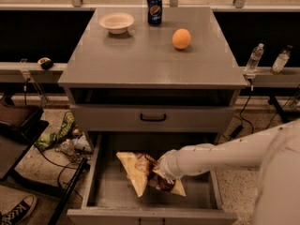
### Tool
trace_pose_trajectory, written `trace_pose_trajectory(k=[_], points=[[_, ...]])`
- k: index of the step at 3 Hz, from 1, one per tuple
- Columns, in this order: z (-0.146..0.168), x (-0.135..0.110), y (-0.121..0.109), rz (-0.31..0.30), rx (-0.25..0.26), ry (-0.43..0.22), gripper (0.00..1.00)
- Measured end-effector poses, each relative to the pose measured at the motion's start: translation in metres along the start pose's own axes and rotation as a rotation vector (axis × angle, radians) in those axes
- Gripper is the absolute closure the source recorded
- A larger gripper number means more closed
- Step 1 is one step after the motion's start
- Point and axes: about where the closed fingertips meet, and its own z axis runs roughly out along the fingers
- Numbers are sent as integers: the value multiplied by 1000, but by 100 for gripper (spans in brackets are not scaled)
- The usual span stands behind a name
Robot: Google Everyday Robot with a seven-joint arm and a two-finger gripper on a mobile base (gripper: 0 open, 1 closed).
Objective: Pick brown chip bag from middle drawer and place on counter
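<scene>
Gripper (159,175) sits down inside the middle drawer (92,172), at the end of the white arm (220,153) that reaches in from the right. It is against the brown chip bag (132,168), and the wrist housing hides most of it, so whether it is spread or pinching the bag cannot be told.

Bag is crumpled, inside the drawer, roughly at its centre, with a tan-yellow corner pointing towards the near edge and another towards the far left. Whether it rests flat on the drawer floor or is partly or fully raised cannot be told. The drawer is pulled well out towards the near side.

Above it, the closed drawer panel (153,118) with the black curved handle is flush with the cabinet. The counter (150,60) carries an orange (181,38) right of centre, a blue soda can (154,8) at the far edge, and a pale bowl (116,21) at the far left; all three stand apart from one another.

Right of the cabinet, two clear bottles (253,57) stand on a narrow ledge. On the floor to the left lie a green wrapper (58,135) and cables, with a shoe (16,210) in the near left corner.
</scene>
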Motion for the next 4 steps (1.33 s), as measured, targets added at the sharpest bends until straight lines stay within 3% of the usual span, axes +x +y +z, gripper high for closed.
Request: trace_pose_trajectory(k=[1, 2, 3, 4], points=[[-63, -4, 6, -1, 24, 40, 100], [-132, -32, -11, 15, 63, 74, 100], [-211, -81, -44, -4, 161, 94, 100], [-259, -103, -52, 30, 220, 107, 100]])
